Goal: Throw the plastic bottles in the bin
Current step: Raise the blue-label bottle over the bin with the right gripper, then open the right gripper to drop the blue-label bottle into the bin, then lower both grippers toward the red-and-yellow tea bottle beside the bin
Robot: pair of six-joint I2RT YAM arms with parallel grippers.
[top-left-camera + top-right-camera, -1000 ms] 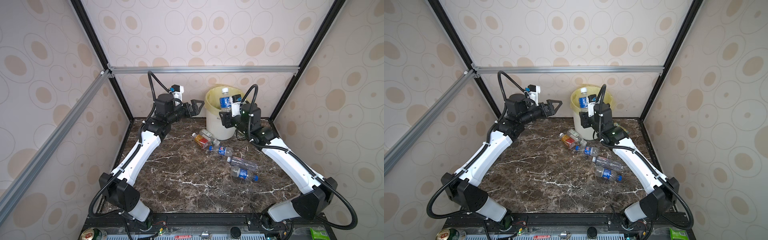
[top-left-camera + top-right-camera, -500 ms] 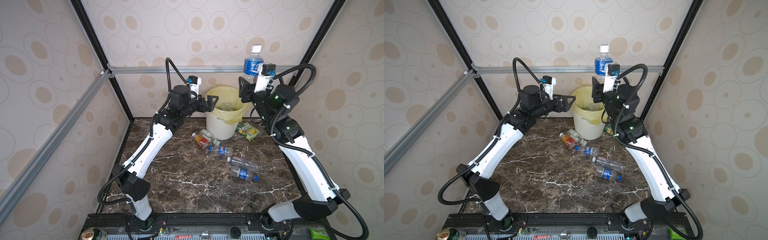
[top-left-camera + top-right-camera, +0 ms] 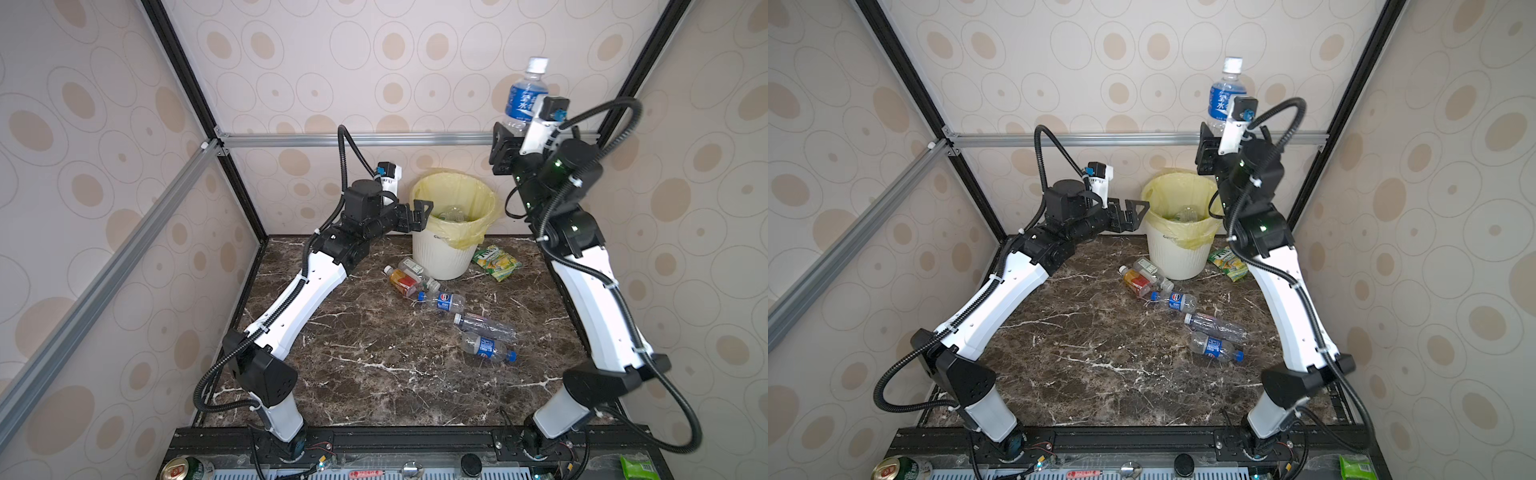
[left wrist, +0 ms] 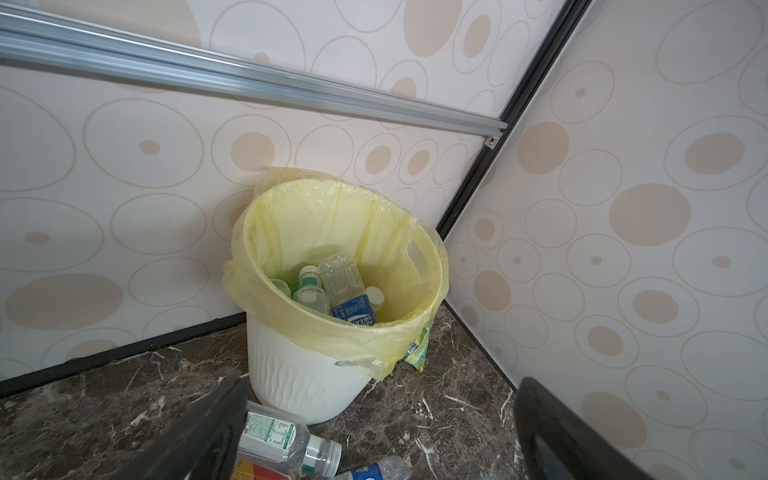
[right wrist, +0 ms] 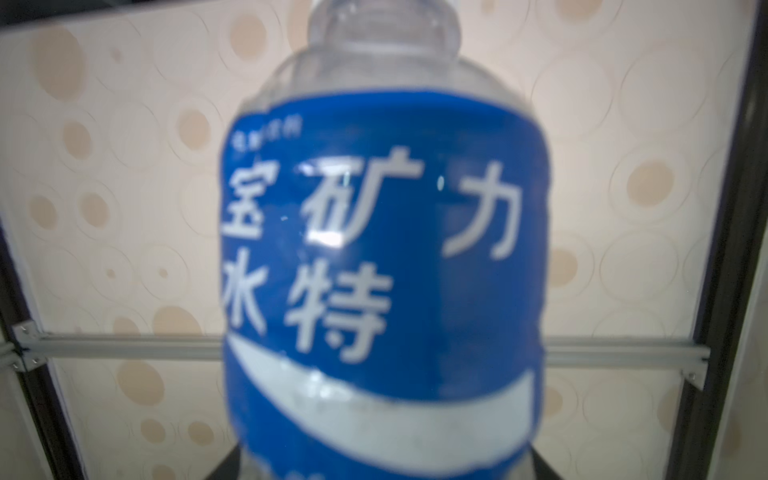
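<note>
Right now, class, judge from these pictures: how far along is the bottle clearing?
Done: several bottles already lie in the bin. In hand: the right hand holds a blue-labelled bottle upright, well above the bin's rim; the left hand is open and empty by that rim. Left: five bottles lie on the table.

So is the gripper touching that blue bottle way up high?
Touching. In both top views the blue bottle stands upright with its bottom end inside the right gripper, high in the air with nothing else under it.
</note>
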